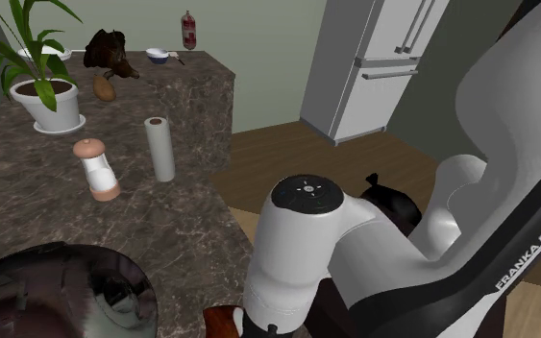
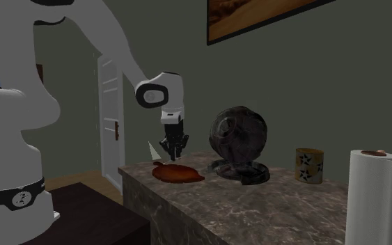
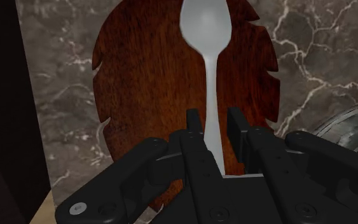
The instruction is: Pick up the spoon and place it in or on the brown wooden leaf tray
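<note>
A pale grey spoon (image 3: 206, 38) runs between my black fingers, its handle clasped and its bowl pointing away from the hand. In the second exterior view the spoon (image 2: 152, 148) sticks out sideways from the gripper (image 2: 175, 149), raised a little above the tray. My gripper (image 3: 213, 121) is shut on the handle. Directly beneath lies the brown wooden leaf tray (image 3: 145, 83), flat on the dark marble counter (image 2: 278, 202) near its corner; the leaf tray (image 2: 178, 172) is just under the fingertips. A brown edge of the tray (image 1: 222, 322) peeks out below the arm in the shoulder view.
A dark glossy round object (image 2: 237, 136) stands right behind the tray. Along the counter are a tin can (image 2: 310, 165), a paper towel roll (image 1: 160, 149), a pink-and-white grinder (image 1: 98, 169), a potted plant (image 1: 42, 86), a potato (image 1: 105, 88), a bowl (image 1: 159, 57) and a bottle (image 1: 188, 29).
</note>
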Controlling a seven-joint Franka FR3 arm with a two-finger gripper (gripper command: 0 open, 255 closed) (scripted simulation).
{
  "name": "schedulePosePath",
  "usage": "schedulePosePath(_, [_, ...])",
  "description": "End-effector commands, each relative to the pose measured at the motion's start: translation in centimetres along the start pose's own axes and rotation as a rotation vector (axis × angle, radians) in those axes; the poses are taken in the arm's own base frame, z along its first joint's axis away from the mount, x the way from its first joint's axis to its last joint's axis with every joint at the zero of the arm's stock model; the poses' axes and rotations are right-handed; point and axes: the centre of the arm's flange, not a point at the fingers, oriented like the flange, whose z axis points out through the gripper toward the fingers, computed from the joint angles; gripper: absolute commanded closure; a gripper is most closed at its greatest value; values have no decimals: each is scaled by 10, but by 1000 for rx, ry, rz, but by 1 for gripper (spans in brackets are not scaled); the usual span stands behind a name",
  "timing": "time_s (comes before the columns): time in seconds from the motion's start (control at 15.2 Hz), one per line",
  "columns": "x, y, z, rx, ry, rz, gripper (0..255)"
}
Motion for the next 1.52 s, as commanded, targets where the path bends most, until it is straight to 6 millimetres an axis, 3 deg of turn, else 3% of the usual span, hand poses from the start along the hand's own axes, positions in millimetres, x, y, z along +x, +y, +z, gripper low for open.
schedulePosePath(0.0, [2,2,11,1,0,0,255])
schedulePosePath(0.33, [6,6,38,1,0,0,255])
schedulePosePath(0.86, [6,6,38,1,0,0,255])
schedulePosePath(0.92, [6,6,38,1,0,0,0])
schedulePosePath(1.25, [6,6,38,1,0,0,0])
schedulePosePath(1.45, [6,6,-1,1,0,0,0])
